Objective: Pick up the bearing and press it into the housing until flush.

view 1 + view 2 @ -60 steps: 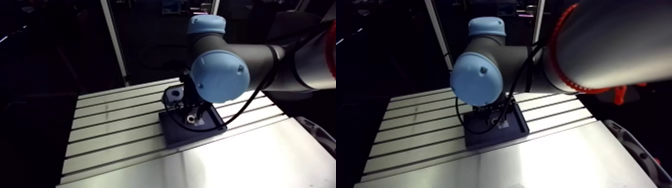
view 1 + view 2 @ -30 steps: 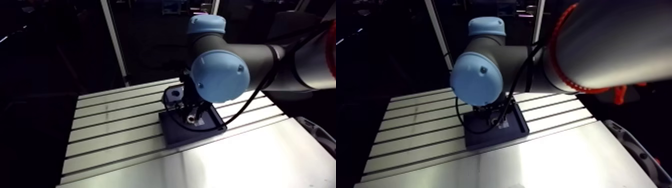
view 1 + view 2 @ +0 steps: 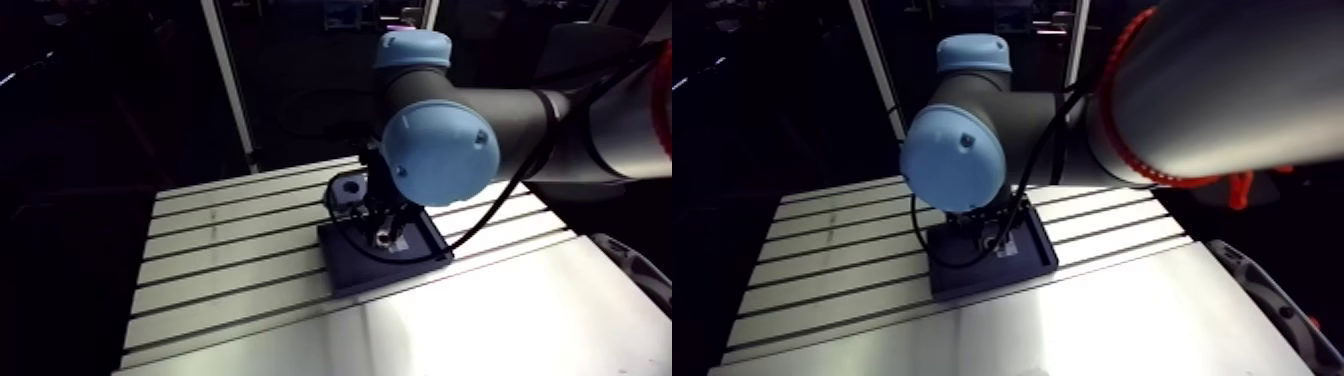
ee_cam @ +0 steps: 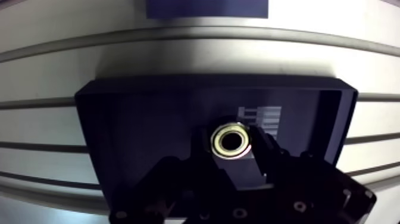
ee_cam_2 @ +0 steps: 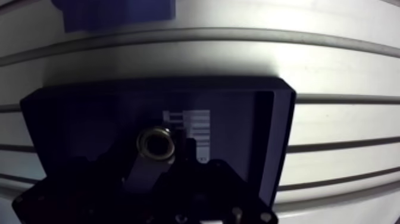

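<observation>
The two-finger gripper (image 4: pixel 233 156) is set narrow, its dark fingers clamped on opposite sides of the small shiny metal ring bearing (image 4: pixel 217 142). The bearing sits inside a shallow matte black rectangular tray (image 4: pixel 119 131) on the ribbed, slotted aluminium table (image 4: pixel 71 65). The blue block housing (image 4: pixel 205 7) lies beyond the tray.

Slight visible change; claw (image 4: pixel 233 150) closed in on bearing, bearing (image 4: pixel 232 140) shifted slightly since earlier

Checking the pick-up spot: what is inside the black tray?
A ring-shaped bearing lies right at the gripper, beside a pale striped mark. The gripper hides the near floor of the tray.
</observation>
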`<state>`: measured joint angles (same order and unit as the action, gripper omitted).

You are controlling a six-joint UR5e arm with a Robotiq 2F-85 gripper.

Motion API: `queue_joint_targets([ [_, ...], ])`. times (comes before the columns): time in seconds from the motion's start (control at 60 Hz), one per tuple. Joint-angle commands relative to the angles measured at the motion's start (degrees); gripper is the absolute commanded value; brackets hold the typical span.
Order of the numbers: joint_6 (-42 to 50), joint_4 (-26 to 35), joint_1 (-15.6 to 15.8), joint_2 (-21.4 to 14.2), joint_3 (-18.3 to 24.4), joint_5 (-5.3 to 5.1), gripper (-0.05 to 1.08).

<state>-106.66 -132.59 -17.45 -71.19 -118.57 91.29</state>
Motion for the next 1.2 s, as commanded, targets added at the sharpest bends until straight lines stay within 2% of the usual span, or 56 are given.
queue_joint_targets([
  [0.017,0.0,0.07,-0.05,-0.04,0.04,-0.02,0.52],
  [0.333,0.0,0.08,0.04,-0.3,0.04,-0.02,0.54],
  [0.517,-0.07,0.34,-0.05,-0.73,0.13,-0.02,0.63],
  [0.667,-0.09,0.84,0.03,-1.16,0.54,-0.09,0.65],
  [0.8,-0.09,2.1,0.11,-1.75,1.16,0.81,0.66],
  [1.0,0.09,7.62,0.37,-4.03,4.59,1.04,0.67],
  [1.2,0.26,8.61,0.64,-3.85,7.7,0.95,0.68],
])
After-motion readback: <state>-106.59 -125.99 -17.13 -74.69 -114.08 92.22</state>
